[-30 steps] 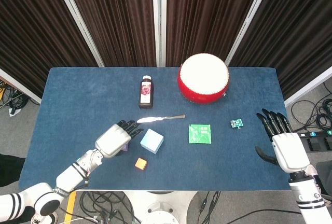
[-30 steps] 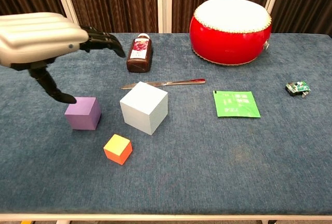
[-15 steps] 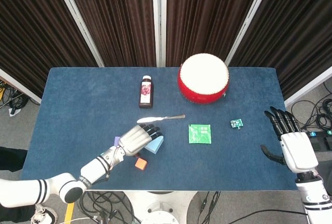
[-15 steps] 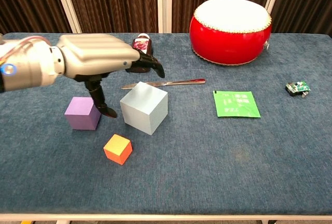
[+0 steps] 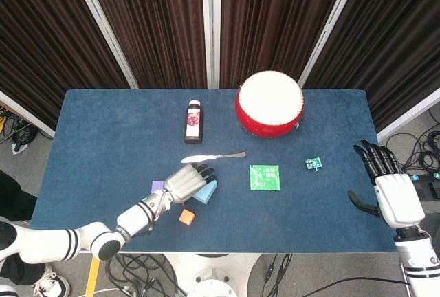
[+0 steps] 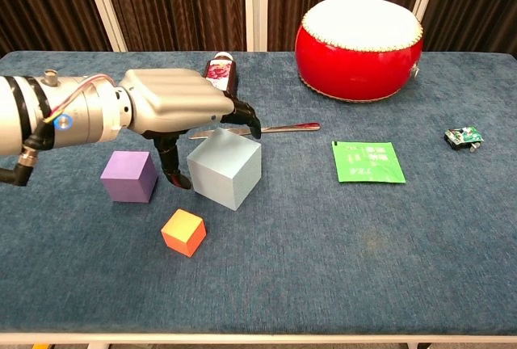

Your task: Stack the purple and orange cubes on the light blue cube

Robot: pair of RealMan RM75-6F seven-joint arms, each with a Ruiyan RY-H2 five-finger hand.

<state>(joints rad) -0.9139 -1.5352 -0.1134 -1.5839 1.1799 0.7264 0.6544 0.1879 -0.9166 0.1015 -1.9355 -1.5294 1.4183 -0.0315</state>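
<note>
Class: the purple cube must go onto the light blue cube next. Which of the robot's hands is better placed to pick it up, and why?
The left hand. It hovers beside the purple cube and light blue cube, while the right hand sits off the table's far right edge.

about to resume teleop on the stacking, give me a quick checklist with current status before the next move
1. Left hand holds nothing: ok, fingers spread over the light blue cube, thumb hanging down beside it.
2. Purple cube free to pick: ok, on the cloth left of the light blue cube, untouched.
3. Orange cube free: ok, alone in front, apart from both.
4. Top of the light blue cube unobstructed: not ok, the left hand hovers over it.
5. Metal knife out of the way: cannot tell, it lies close behind the light blue cube.
6. Right hand out of the way: ok, open at the table's right edge.
</note>
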